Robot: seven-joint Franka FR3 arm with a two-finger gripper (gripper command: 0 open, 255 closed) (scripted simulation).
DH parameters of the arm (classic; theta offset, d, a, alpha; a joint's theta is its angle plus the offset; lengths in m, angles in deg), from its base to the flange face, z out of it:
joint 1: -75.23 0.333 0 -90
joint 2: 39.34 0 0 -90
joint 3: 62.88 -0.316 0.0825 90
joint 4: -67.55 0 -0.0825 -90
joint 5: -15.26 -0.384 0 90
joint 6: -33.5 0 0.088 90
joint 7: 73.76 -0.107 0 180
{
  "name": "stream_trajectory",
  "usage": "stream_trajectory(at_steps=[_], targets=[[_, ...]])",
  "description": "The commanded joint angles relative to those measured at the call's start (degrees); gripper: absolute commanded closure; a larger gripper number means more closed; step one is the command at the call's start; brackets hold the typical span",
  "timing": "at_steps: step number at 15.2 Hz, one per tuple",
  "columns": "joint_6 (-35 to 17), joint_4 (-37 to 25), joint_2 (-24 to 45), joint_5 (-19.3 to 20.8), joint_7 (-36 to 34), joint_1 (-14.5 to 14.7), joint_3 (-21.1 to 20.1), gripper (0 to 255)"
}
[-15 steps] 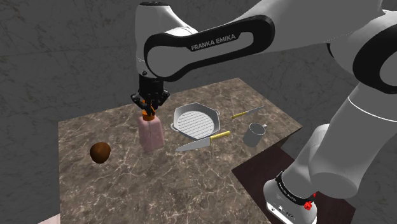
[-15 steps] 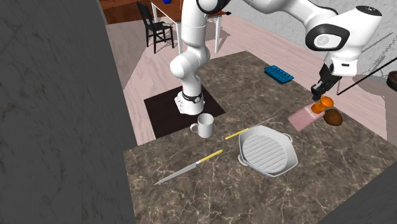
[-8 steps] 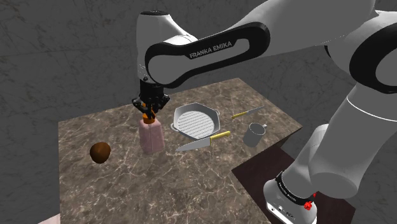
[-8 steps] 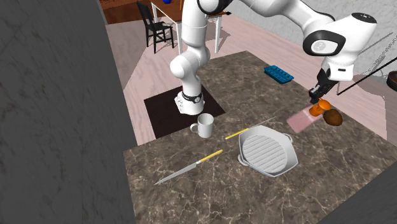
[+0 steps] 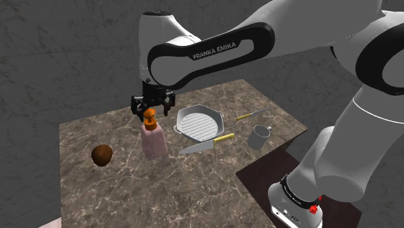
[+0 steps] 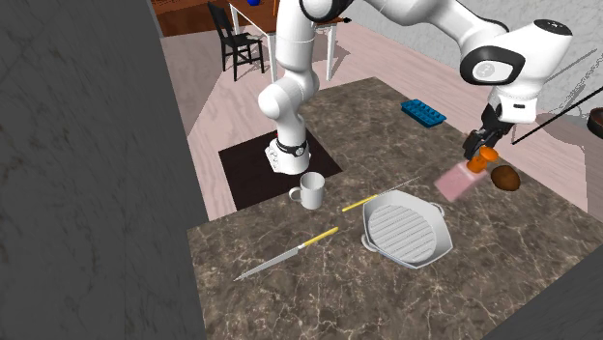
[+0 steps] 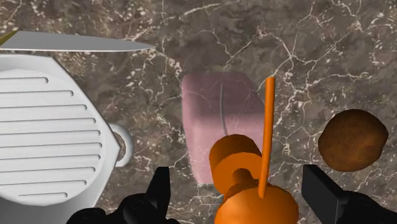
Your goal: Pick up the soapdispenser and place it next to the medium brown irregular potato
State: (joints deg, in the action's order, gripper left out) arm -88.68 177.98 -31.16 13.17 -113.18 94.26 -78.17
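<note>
The soap bottle is being shown as a pink block with an orange pump on top. It is standing on the dark stone table, near the middle. The black gripper is being held just over the pump. Its two fingers are being kept spread wide, one on each side, and the pump is not being pinched.

In the shoulder view, a round brown potato is lying to the left of the bottle, near it but not touching. To the bottle's right a grey ridged pan is sitting close by. Then come a knife with a yellow handle and a grey mug.

The words FRANKA EMIKA are being shown in white on the arm.
</note>
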Motion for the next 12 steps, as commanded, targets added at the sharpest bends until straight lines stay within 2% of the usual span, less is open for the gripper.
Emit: stream_trajectory(at_steps=[1,5,12], targets=[[0.0,0.0,0.0,0.0,0.0,0.0,0.0,0],[6.7,-4.1,-2.6,-0.7,0.5,-0.4,0.1,0],[6.7,-4.1,-2.6,-0.7,0.5,-0.4,0.1,0]])
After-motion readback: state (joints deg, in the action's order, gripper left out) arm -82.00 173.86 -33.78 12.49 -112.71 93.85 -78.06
